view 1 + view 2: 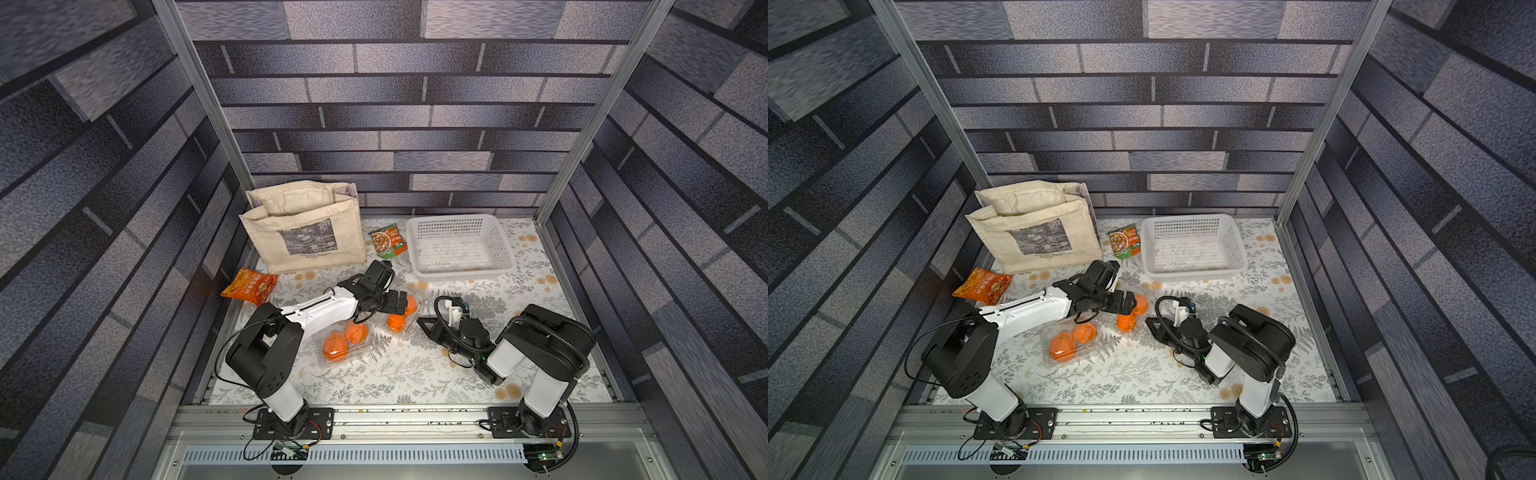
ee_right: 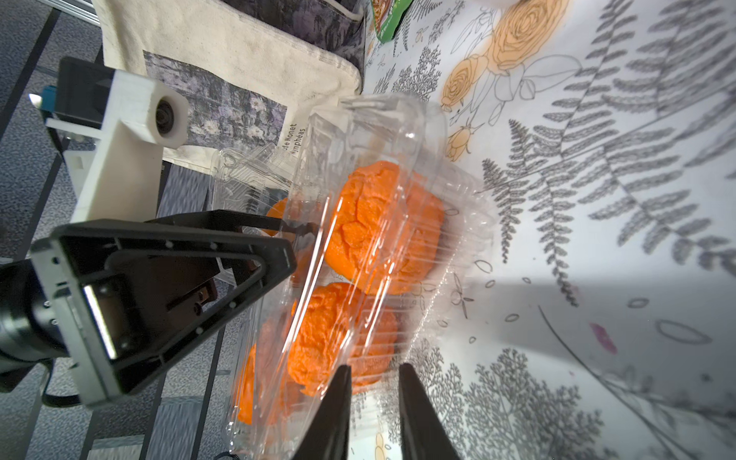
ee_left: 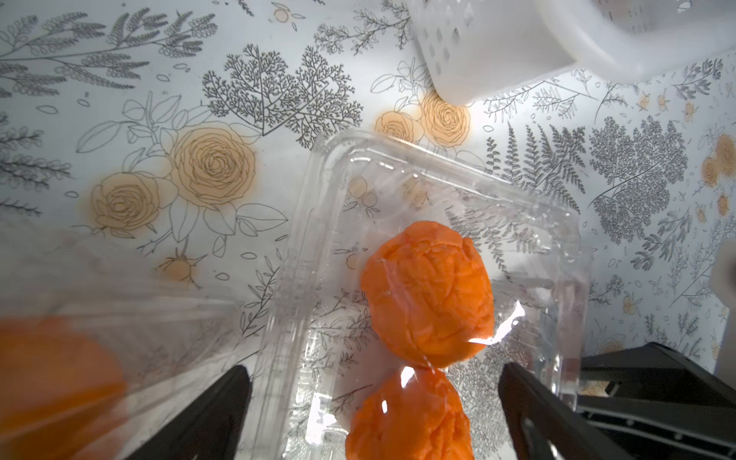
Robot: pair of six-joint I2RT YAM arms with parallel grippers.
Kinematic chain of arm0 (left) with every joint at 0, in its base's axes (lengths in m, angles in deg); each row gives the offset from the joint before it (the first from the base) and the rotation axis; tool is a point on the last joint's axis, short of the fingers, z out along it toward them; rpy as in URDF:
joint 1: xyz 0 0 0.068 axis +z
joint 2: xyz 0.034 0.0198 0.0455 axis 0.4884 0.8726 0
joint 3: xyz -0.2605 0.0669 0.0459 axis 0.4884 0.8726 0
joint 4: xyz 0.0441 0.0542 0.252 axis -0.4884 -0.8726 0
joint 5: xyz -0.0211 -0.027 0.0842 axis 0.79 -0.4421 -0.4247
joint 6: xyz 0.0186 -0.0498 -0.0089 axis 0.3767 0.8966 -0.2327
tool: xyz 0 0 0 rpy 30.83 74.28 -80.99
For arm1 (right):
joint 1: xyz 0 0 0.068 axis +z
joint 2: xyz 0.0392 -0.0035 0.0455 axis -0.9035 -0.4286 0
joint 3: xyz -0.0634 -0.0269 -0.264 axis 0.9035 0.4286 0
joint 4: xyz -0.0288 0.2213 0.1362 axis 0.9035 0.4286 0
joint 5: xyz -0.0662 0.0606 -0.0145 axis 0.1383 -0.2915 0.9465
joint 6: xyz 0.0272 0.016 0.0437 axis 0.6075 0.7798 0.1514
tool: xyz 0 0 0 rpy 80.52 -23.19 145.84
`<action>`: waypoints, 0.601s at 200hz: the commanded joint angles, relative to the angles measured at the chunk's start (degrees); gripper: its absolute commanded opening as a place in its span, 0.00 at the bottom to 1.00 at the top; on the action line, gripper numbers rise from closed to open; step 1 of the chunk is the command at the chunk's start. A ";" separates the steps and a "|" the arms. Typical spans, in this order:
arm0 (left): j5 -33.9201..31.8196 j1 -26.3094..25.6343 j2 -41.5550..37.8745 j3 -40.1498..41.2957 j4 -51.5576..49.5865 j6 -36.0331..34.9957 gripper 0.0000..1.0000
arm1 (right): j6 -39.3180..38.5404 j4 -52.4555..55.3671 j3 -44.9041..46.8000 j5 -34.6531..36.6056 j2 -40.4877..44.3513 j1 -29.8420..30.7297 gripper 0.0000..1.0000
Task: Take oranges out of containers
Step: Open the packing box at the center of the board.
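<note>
While two oranges (image 3: 428, 294) sit in the closed-looking container (image 3: 398, 179) on the bench (image 3: 119, 59), we poise the left gripper (image 3: 372, 368) above, jaws wide apart. The right gripper (image 2: 374, 368) jaws stand narrow at its rim, hold uncertain. Next: open it.

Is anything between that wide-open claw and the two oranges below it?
Yes. The clear lid of the container appears to cover both oranges, so the open fingers of the left gripper would meet plastic first.

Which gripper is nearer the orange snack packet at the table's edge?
Left. The left gripper hangs open over a clamshell, with the orange snack packet off to one side. The right gripper sits at that clamshell's far side, farther from the packet.
</note>
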 commanded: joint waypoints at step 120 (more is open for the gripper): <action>-0.69 0.07 -0.11 1.49 0.19 2.99 0.99 | 0.83 -1.65 -2.12 -0.96 -1.80 2.20 0.25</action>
